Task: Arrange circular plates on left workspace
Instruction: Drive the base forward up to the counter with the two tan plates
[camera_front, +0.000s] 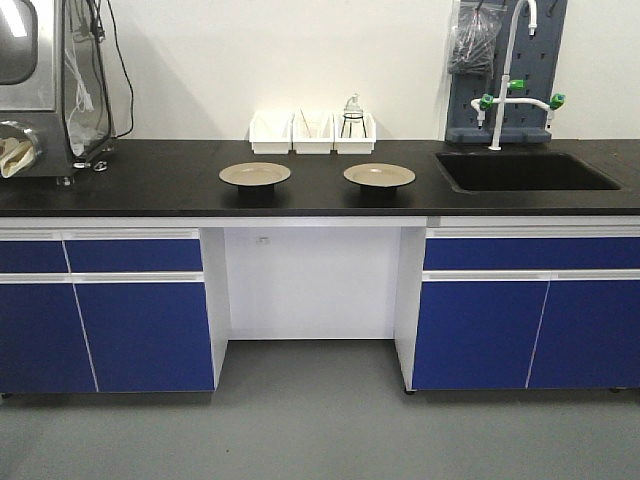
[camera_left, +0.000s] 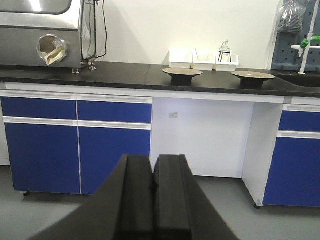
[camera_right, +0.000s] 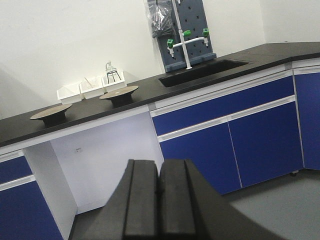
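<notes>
well, left to right along the black countertop: a steel glove box at nine o'clock, then the left plate and the right plate, side by side but apart, each raised off it on a small black stand. three white bins stand at twelve o'clock from the gap between them, by the wall. the sink lies at three o'clock of the right plate. left gripper and right gripper both show fingers pressed together, pinching nothing.
</notes>
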